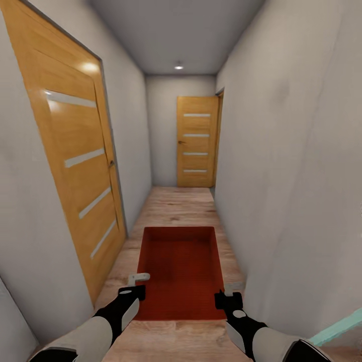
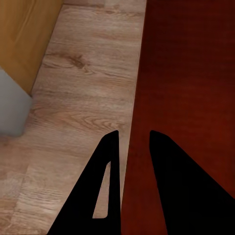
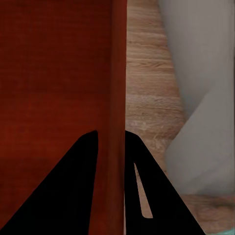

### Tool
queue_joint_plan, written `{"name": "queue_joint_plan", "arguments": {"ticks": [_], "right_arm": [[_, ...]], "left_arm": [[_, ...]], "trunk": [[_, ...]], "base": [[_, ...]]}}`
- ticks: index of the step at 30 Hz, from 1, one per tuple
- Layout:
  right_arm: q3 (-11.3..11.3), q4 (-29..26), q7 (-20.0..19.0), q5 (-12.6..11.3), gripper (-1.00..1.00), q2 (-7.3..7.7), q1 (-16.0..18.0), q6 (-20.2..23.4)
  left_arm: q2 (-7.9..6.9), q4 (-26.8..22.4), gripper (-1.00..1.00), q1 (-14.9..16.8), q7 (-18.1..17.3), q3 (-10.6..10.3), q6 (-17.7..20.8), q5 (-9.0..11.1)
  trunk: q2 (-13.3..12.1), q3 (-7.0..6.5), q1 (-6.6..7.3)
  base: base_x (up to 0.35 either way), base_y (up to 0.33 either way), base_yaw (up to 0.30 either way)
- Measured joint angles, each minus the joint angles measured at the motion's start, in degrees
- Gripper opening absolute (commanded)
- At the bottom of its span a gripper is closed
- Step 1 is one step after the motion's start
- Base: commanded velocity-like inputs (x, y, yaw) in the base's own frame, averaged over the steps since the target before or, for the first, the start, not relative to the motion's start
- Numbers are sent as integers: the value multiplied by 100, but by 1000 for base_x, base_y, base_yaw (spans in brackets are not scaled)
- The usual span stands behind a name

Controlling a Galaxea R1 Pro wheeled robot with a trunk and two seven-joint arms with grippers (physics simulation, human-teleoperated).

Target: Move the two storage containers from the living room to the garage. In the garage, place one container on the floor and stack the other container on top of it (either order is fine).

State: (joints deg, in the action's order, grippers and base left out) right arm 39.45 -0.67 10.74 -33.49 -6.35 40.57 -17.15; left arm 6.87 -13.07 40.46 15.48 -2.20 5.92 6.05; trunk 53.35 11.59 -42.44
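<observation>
A narrow hallway runs away from the camera, its wood-plank floor (image 1: pixel 176 201) light brown with visible grain. Plain pale grey walls (image 1: pixel 281 151) close it in on both sides. On the left, near, stands an orange-wood door (image 1: pixel 75 166) with four pale horizontal stripes and a small handle at its far edge. At the far end, on the right part of the end wall, is a second door (image 1: pixel 197 142) of the same kind. A small round ceiling light (image 1: pixel 178 66) glows above the far end. At the near right a pale teal strip (image 1: pixel 337 327) slants across the corner.
</observation>
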Motion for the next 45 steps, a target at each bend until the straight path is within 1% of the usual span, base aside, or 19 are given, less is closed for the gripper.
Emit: {"name": "queue_joint_plan", "arguments": {"ticks": [5, 8, 31, 45], "right_arm": [[3, 1, -1, -2, -100, 0, 1, 0], [1, 1, -1, 2, -100, -1, 2, 2], [5, 3, -2, -5, -100, -1, 3, 0], [9, 5, -4, -9, -100, -1, 3, 0]], "left_arm": [[0, -1, -100, 0, 0, 0, 0, 1], [-1, -3, -100, -2, 0, 0, 1, 3], [-1, -3, -100, -1, 0, 1, 2, -1], [-1, -2, -100, -2, -1, 4, 1, -3]], "trunk": [[0, 0, 0], [0, 0, 0], [0, 0, 0], [0, 0, 0]], "base": [[322, 152, -232], [322, 152, -77], [322, 133, -3], [322, 16, 0]]}}
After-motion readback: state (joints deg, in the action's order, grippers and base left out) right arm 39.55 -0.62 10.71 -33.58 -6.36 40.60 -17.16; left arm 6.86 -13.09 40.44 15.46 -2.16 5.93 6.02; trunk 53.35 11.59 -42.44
